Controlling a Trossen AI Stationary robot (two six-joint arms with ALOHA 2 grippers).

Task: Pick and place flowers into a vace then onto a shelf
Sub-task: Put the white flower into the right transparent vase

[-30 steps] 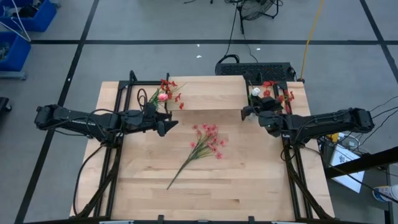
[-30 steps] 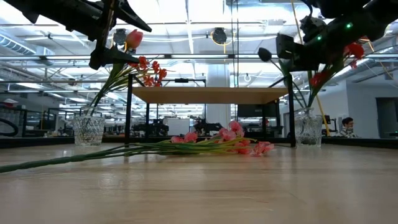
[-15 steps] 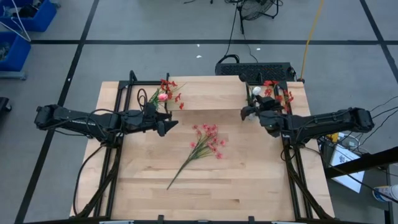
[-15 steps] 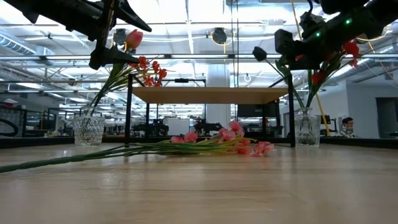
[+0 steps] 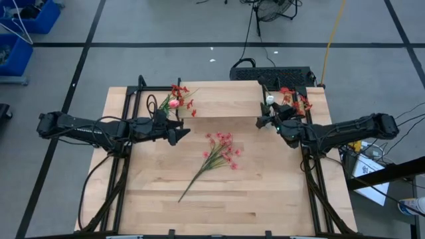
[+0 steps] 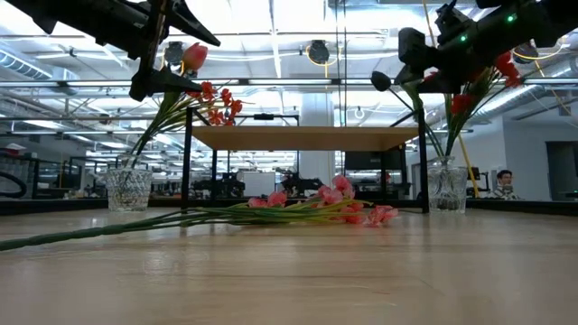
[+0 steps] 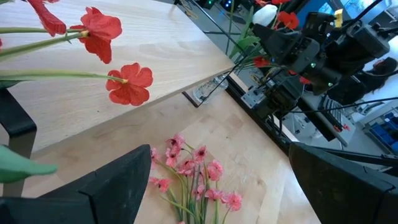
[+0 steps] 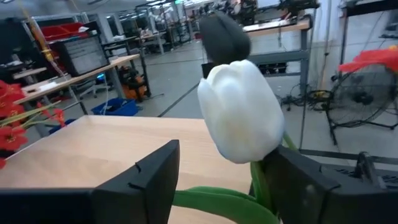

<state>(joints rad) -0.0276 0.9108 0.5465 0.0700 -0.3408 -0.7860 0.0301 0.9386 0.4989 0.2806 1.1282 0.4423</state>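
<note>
The right tool (image 5: 267, 118) stood with fingers spread around the white tulip (image 8: 241, 112) above the right vase (image 6: 448, 188), likely letting it settle, while the spread, empty left tool (image 5: 180, 133) waited near the loose spray (image 5: 214, 158) on the bench (image 5: 265, 192); no writing was legible.

A large light-wood tabletop (image 5: 265, 192) on a black metal frame stands on a grey floor crossed by dark lines (image 5: 199, 44). Blue plastic bins (image 5: 20, 26) sit at the floor's far corner, and a yellow cable (image 5: 332, 33) runs beside a black perforated box (image 5: 265, 72) behind the table. A seated person (image 6: 503, 183) shows in the room beyond.
</note>
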